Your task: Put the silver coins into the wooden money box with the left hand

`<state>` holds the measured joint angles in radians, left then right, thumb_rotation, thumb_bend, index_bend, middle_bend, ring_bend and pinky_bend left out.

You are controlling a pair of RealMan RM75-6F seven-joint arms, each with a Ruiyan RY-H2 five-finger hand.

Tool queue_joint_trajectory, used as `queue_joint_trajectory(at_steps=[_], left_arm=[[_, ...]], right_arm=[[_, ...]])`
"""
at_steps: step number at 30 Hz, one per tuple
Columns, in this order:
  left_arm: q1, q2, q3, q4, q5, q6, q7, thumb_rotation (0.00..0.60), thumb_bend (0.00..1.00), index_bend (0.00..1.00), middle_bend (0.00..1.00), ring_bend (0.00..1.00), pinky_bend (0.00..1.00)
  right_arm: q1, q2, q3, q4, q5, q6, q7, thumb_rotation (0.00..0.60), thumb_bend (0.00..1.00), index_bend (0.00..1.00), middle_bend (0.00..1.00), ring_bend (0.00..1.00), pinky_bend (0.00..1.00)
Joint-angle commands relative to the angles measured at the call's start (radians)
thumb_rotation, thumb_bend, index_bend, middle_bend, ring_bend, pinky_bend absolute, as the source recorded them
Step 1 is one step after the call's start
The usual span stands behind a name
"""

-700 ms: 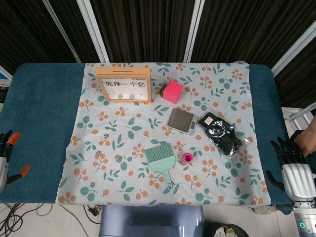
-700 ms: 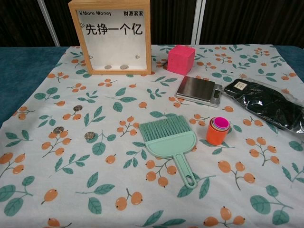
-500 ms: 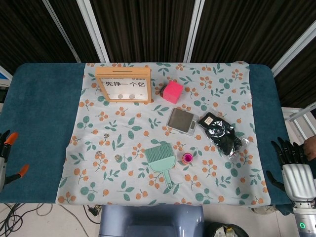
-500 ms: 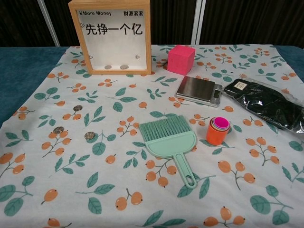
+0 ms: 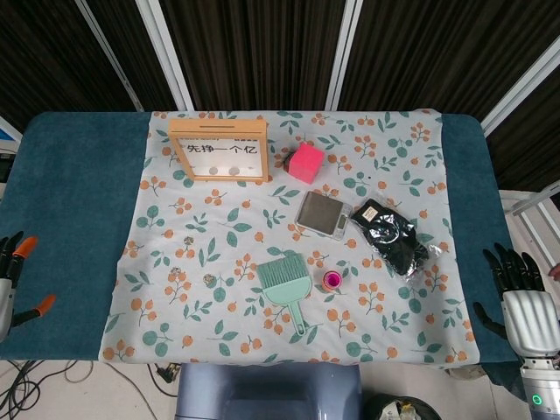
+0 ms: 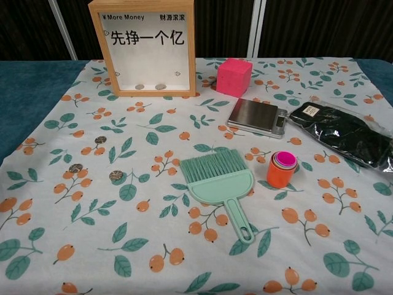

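Note:
The wooden money box stands upright at the back left of the floral cloth, and through its front two coins show on its floor. Three silver coins lie loose on the cloth in front of it: one, a second and a third. The head view shows them as small dots. My left hand sits at the far left edge of the table, fingers apart and holding nothing, far from the coins. My right hand rests at the far right edge, fingers spread and empty.
A pink cube stands right of the box. A silver scale, a black packet, a green brush and an orange cup stack occupy the middle and right. Blue table cover lies left of the cloth.
My right hand has stayed still at the table edge. A person's hand near it has withdrawn almost out of frame. The left hand barely shifted.

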<state>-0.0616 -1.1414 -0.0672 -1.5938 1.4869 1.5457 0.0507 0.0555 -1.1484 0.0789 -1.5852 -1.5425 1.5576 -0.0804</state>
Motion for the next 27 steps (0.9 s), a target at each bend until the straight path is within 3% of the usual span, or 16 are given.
queue_joint_trajectory(at_steps=[1,7,11,16,23,27], left_arm=[[-0.001,0.0,-0.002,0.003,-0.001,0.001,-0.002,0.6,0.15,0.13,0.0,0.0,0.0],[-0.014,-0.015,-0.009,0.028,0.018,0.004,-0.008,0.6,0.18,0.19,0.0,0.0,0.0],[-0.055,-0.059,-0.032,0.105,0.041,-0.01,-0.066,0.6,0.2,0.21,0.0,0.0,0.0],[-0.158,-0.074,-0.07,0.143,0.065,-0.106,-0.14,0.6,0.23,0.23,0.0,0.0,0.0],[-0.32,-0.095,-0.141,0.151,0.035,-0.279,-0.047,0.6,0.24,0.27,0.0,0.0,0.0],[-0.396,-0.145,-0.157,0.167,0.016,-0.364,-0.008,0.6,0.27,0.3,0.0,0.0,0.0]], right_arm=[[-0.001,0.0,0.002,-0.001,0.003,0.002,0.002,0.6,0.36,0.06,0.02,0.0,0.0],[-0.003,-0.002,0.007,-0.004,0.014,0.003,0.008,0.6,0.36,0.06,0.02,0.0,0.0],[-0.006,-0.003,0.007,-0.008,0.017,0.007,0.009,0.6,0.36,0.06,0.02,0.0,0.0],[-0.011,-0.003,0.009,-0.017,0.031,0.006,0.002,0.6,0.36,0.06,0.02,0.0,0.0],[-0.009,-0.008,0.01,-0.022,0.037,0.001,-0.015,0.6,0.36,0.06,0.02,0.0,0.0],[-0.009,-0.011,0.015,-0.02,0.05,-0.002,-0.015,0.6,0.36,0.06,0.02,0.0,0.0]])
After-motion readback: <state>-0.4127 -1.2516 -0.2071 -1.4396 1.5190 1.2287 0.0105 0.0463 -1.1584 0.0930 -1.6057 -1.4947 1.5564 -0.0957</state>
